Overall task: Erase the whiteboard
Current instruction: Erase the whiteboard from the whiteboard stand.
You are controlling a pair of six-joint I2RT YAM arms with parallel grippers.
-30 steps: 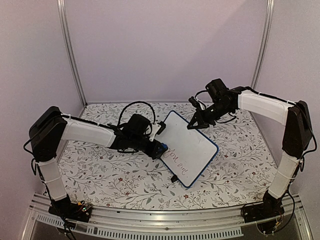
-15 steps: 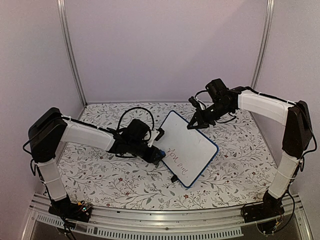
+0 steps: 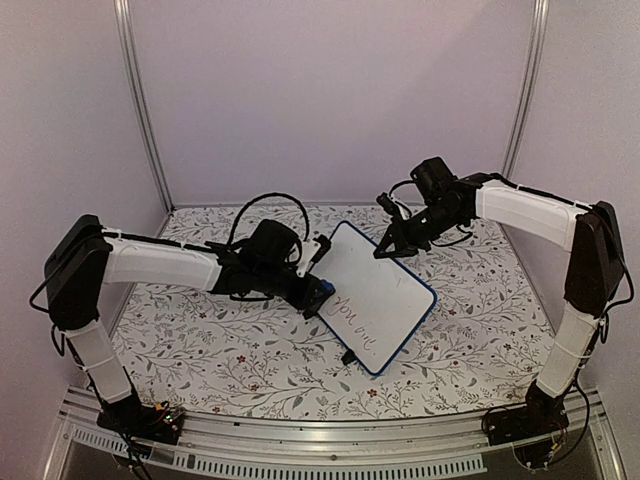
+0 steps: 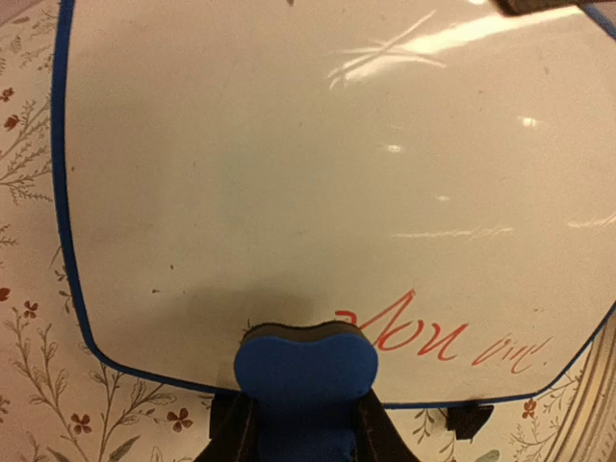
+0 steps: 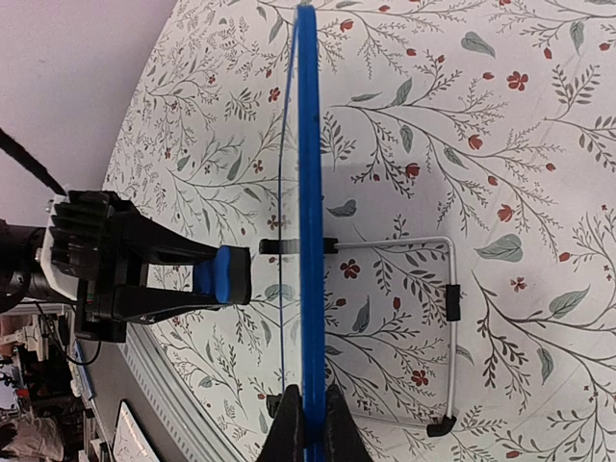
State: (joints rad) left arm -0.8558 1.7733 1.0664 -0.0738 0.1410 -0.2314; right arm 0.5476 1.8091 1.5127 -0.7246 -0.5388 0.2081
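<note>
On table (image 3: 480, 340) ctr, whiteboard (image 3: 385, 285) stands tilted on wire stand (image 5: 423, 327). Risk: a hard wipe could tip or twist it, since right gripper (image 3: 388, 248) pinches only the far top edge, jaws closed on frame. Left gripper (image 3: 316, 294) is clamped on blue eraser (image 4: 306, 371), pad at board's left rim, just beside red writing (image 4: 423, 339); poss. missed text.

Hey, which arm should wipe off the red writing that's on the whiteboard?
Left. The left hand holds the blue eraser at the edge of the whiteboard, right beside the red writing. The right hand is clamped on the board's frame, apparently steadying it.
</note>
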